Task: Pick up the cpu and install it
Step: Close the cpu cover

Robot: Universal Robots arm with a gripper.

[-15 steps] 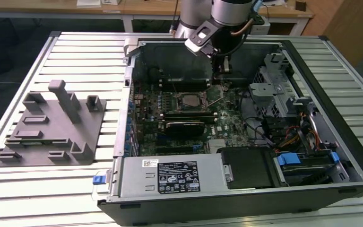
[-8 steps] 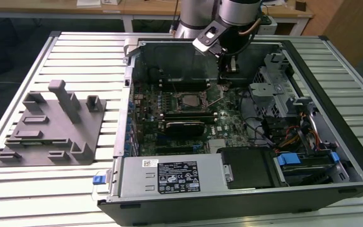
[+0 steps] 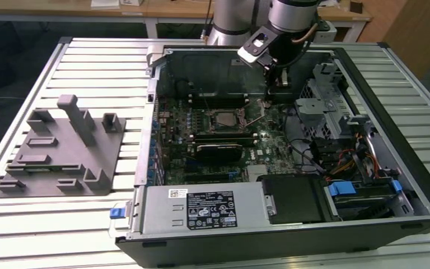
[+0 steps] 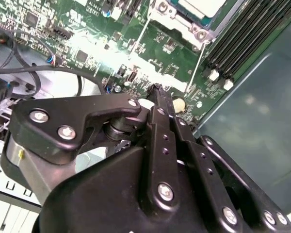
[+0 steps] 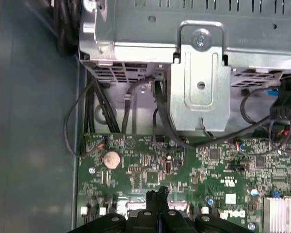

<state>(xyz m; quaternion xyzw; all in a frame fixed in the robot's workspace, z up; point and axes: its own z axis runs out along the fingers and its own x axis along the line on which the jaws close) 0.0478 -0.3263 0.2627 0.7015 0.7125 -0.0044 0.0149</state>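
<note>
We see the cpu (image 4: pixel 203 7) lying inside the socket (image 4: pixel 184 25) in the second wrist view, its pale metal top framed by the socket's metal surround. A thin lever (image 4: pixel 143 35) runs out past one side of the socket. The claw (image 4: pixel 156 92) hovers over the green motherboard (image 4: pixel 111 43) near the socket, off one of its corners and not touching it. Its two black fingers are pressed together with nothing between them.

In the first wrist view the claw (image 5: pixel 159 194) hangs just above the board, with a round coin battery (image 5: pixel 111 159) close by.

In the exterior view the claw (image 3: pixel 277 89) reaches down into the open computer case (image 3: pixel 275 246). It sits beside the socket (image 3: pixel 225 119), on the side toward the metal drive cage (image 3: pixel 327 95). The grey plastic tray (image 3: pixel 58 151) lies on the counter (image 3: pixel 58 224) outside the case, well apart from the socket.
</note>
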